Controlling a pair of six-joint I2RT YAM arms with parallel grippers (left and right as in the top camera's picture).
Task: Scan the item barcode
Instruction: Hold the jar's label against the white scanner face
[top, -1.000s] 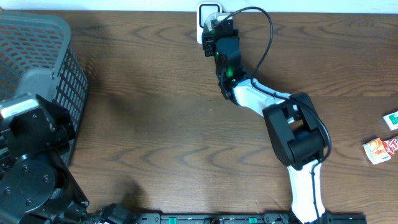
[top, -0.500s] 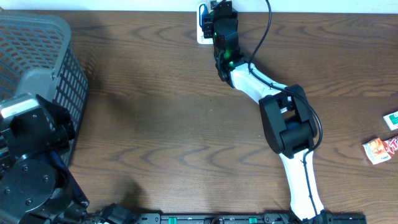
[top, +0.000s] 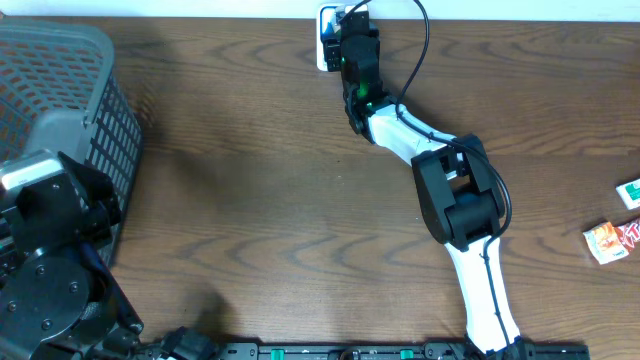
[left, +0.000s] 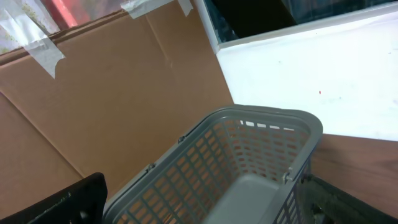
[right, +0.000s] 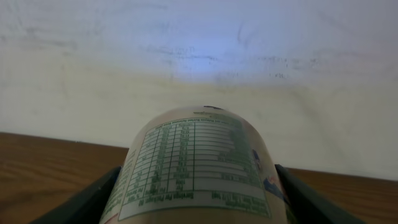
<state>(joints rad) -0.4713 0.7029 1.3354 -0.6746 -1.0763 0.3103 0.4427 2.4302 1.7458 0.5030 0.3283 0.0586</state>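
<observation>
1. The container (right: 196, 152) lies label up between the right gripper's (right: 199, 177) jaws, which clamp its sides; it is at the table's (top: 250, 200) far edge, by the white wall.
2. The left gripper's (left: 202, 208) jaws stand wide, holding nothing, beside the grey basket (left: 249, 134).
3. A packet (top: 612, 241) lies well apart, at the right edge.

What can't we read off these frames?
- Barcode on the bottle: the right wrist view shows only the nutrition table; overhead, the right claw covers most of it.
- Print on the packet: too small overhead; a second packet is cut by the right edge.
- Floor of the basket: cut by the left wrist view's bottom edge; overhead, the left arm covers part.
</observation>
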